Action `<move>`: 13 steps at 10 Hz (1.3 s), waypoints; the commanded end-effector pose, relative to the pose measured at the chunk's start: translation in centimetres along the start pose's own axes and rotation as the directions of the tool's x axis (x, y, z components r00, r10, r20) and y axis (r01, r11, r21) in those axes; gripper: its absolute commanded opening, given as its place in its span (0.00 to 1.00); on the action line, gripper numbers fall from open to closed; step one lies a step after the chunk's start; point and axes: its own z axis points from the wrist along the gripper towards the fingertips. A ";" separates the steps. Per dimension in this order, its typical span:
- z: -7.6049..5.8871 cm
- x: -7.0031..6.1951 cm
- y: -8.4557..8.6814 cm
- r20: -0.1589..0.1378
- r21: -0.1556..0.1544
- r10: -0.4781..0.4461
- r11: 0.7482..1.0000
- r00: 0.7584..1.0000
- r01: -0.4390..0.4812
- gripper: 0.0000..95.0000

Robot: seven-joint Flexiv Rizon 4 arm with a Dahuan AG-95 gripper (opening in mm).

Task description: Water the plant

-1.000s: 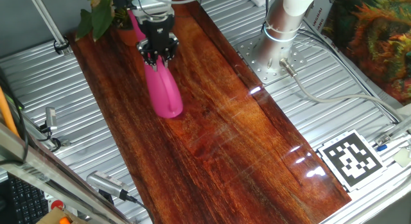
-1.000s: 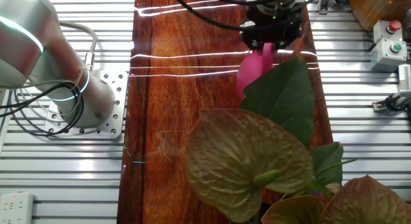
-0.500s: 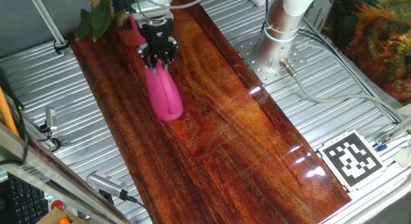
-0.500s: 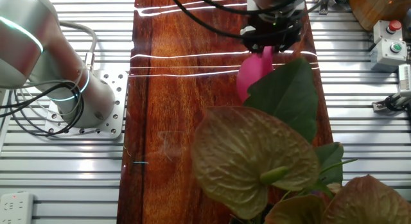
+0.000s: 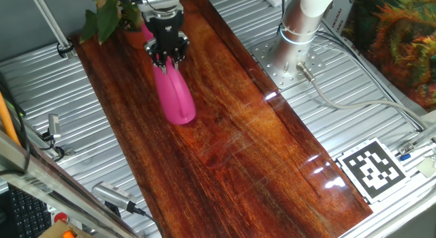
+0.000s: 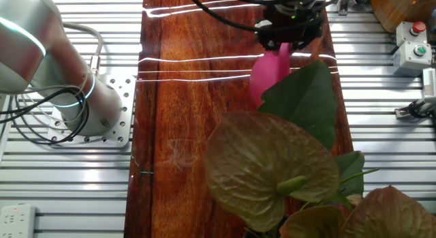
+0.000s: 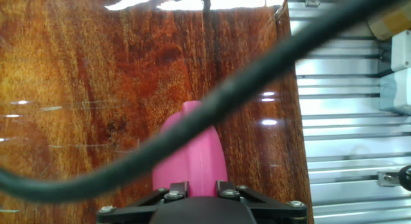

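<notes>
- The pincer (image 5: 167, 58) is closed on the upper end of the pink can (image 5: 175, 96). The hand view shows the can clamped between the two jaws, running away from the hand.
- The can hangs tilted over the worktop (image 5: 231, 149). Whether its lower end touches the wood cannot be told from these views.
- The plant (image 5: 103, 14) stands at the far end of the worktop, just beyond the pincer in one fixed view. In the other fixed view its broad leaves (image 6: 272, 166) fill the foreground and overlap the can.
- Risk, slip: the hold is on a narrow, smooth part of the can. Further tilting could let it rotate or slide in the jaws, judging by the small contact shown.
- Risk, leaf strike: the leaves are near the can. A sweep toward the pot could push foliage aside or topple the plant.
- Risk, missed pour: the spout is hidden behind the pincer and leaves, so its aim cannot be confirmed. Water could land on the worktop.
- Risk, snag: a black cable (image 7: 192, 121) crosses the hand view close to the can and may catch during rotation.
</notes>
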 end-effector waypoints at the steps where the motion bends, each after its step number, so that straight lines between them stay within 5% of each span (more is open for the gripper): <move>1: -1.9 0.0 0.1 0.001 0.001 -0.002 1.000 1.000 0.002 0.00; 7: -2.5 1.0 0.2 0.029 -0.006 -0.007 1.000 1.000 0.007 0.00; 9: -4.0 1.7 -0.2 0.051 -0.004 -0.017 1.000 0.999 0.018 0.00; 13: -4.7 2.5 -0.7 0.031 -0.017 -0.045 0.999 0.998 0.046 0.00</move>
